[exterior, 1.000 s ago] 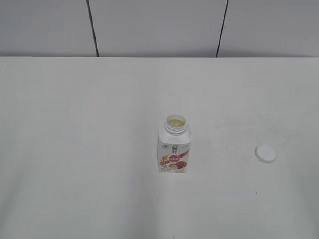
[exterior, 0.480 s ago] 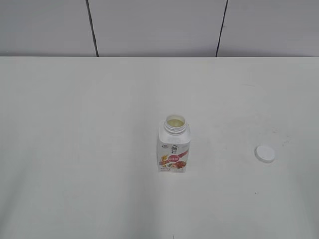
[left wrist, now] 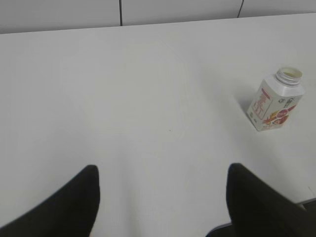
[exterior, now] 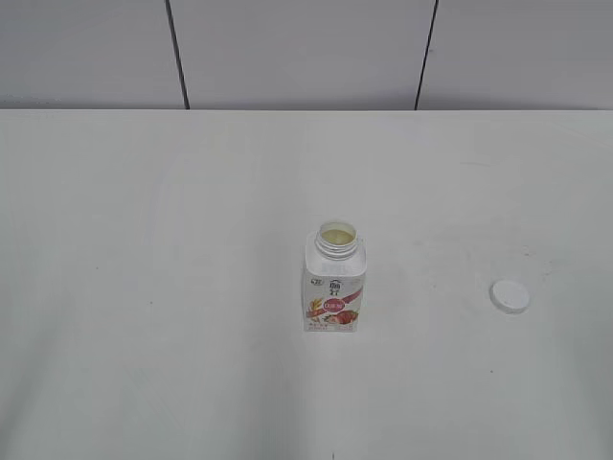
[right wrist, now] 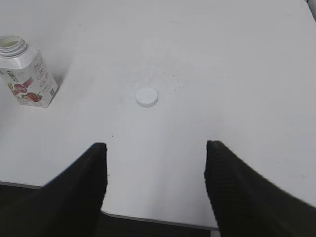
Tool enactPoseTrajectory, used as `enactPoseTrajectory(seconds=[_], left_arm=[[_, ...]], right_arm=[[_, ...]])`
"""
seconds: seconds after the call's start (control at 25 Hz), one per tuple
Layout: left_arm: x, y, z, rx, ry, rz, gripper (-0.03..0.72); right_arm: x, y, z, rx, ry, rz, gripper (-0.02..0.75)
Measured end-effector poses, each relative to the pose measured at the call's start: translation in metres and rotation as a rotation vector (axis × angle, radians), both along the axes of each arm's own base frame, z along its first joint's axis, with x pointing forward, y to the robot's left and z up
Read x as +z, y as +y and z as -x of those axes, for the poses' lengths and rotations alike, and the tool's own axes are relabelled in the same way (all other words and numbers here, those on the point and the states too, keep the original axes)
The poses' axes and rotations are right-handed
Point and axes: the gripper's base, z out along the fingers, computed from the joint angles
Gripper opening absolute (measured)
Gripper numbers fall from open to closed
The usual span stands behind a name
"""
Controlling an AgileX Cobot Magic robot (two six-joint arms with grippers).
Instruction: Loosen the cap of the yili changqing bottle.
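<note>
The yili changqing bottle (exterior: 334, 286) stands upright near the middle of the white table, its neck open with no cap on it. It also shows in the left wrist view (left wrist: 274, 101) and the right wrist view (right wrist: 25, 71). The white cap (exterior: 510, 296) lies flat on the table to the bottle's right, and shows in the right wrist view (right wrist: 147, 97). My left gripper (left wrist: 160, 173) is open and empty over the table's near edge, well short of the bottle. My right gripper (right wrist: 155, 148) is open and empty, short of the cap. Neither gripper shows in the exterior view.
The white table (exterior: 172, 240) runs to a grey panelled wall (exterior: 306, 48) at the back. Its near edge shows in the right wrist view (right wrist: 148, 219).
The bottle and the cap stay where they were. The view has not shifted.
</note>
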Motion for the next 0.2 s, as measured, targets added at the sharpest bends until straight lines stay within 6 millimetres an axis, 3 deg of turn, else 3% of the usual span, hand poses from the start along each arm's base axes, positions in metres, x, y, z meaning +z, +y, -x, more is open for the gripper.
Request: enactPoseTrajectory(seconds=[0.2], left_arm=[[0.0000,0.0000,0.0000,-0.001,0.000,0.001,0.491]], right_arm=[[0.0000,0.0000,0.0000,0.000,0.000,0.000,0.497]])
